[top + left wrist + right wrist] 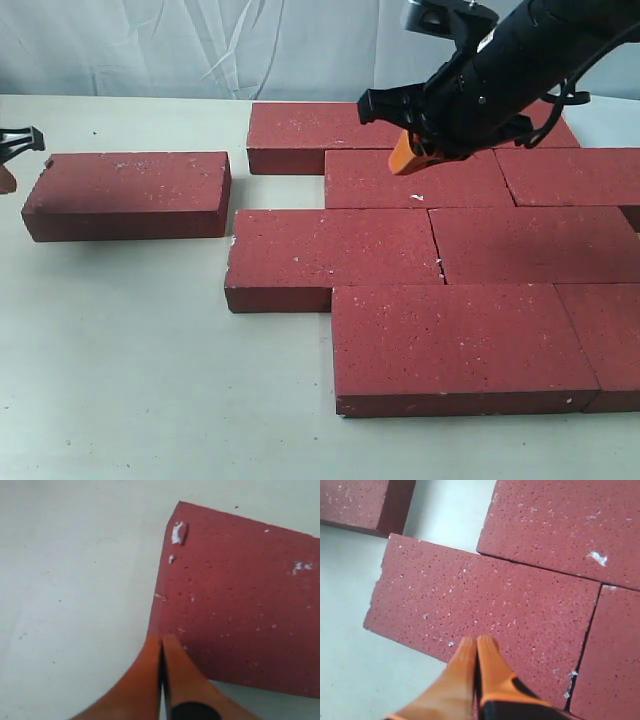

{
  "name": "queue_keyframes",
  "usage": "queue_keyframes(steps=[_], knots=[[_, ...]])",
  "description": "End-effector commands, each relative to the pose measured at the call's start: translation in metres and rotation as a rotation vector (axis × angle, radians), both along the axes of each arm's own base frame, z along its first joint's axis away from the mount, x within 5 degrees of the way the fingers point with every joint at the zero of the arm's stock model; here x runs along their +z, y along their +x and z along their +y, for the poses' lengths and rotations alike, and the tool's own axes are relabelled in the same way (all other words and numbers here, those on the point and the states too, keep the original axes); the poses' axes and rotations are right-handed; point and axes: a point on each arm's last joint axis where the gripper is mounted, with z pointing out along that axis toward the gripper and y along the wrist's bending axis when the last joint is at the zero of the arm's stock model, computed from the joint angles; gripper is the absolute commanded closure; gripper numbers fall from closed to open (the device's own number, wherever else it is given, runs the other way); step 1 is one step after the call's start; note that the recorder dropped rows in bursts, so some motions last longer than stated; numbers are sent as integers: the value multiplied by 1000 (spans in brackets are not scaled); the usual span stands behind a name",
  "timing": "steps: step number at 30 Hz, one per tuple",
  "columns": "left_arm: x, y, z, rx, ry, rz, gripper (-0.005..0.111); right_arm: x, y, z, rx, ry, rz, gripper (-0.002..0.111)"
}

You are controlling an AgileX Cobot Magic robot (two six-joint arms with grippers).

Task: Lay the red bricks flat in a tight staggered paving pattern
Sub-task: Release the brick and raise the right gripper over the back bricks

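Note:
Several dark-red bricks lie flat in staggered rows (455,340) across the right and middle of the table. One loose brick (128,190) lies apart at the left. My right gripper (405,155) hovers over a brick in the second row from the back (415,178), its orange fingers (490,652) pressed together with nothing between them; its tips (477,641) are above a brick's top face (485,595), near that brick's long edge. My left gripper (161,639) is shut and empty at the near corner of the loose brick (235,605); it barely shows at the left edge (6,176).
The bricks rest on a pale table (130,380). A gap of bare table (228,215) separates the loose brick from the laid rows. A white backdrop (150,45) hangs behind. Bricks at the right run out of the frame.

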Motion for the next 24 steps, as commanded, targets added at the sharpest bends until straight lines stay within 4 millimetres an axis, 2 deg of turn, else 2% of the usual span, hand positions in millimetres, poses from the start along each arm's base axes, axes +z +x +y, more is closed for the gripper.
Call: queue_keyframes(steps=[1,12,24], knots=[[-15,9,9,33,-18,27,107,4,1,-5,-4,18,-10,109],[-41,17,12,50,-19,58,107,4,1,-5,-8,26,-11,109],[-41,20,14,65,-5,25,107,5,1,-5,-10,25,-16,109]])
